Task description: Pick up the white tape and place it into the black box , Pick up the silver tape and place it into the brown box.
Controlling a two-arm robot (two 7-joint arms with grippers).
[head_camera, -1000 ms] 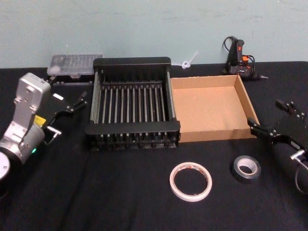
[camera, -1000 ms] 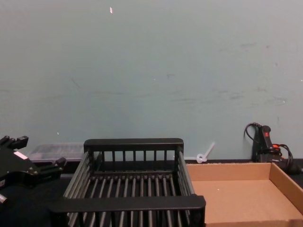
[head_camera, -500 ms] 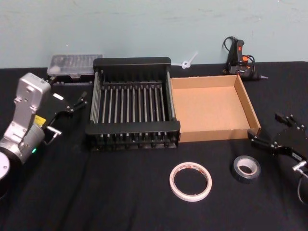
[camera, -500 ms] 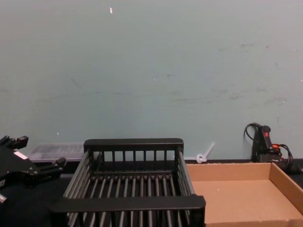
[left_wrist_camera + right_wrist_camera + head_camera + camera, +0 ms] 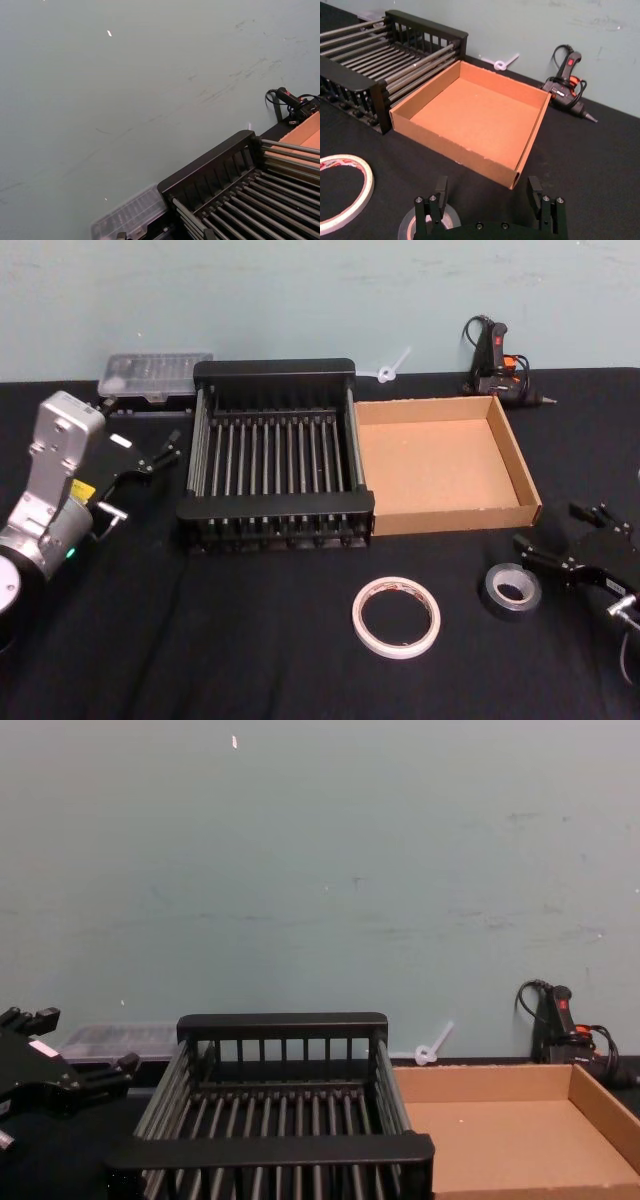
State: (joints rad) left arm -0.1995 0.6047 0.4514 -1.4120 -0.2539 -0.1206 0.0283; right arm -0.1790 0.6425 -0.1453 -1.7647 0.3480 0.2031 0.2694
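Now right pincer (image 5: 562, 542) spread, low beside silver tape (image 5: 510, 589), tape on counter (image 5: 250, 640) just in front of brown box (image 5: 520, 465) — judge next: centre over roll, straddle band, then close. White tape (image 5: 396, 615) lies nearby. Left pincer (image 5: 150, 452) idle beside black box (image 5: 275, 372), fingers apart. Right wrist view shows roll near one finger — chest view misses both tapes.

white tape (image 5: 396, 616) flat | silver tape (image 5: 511, 589) flat | black box (image 5: 276, 515), brown box (image 5: 440, 516) empty
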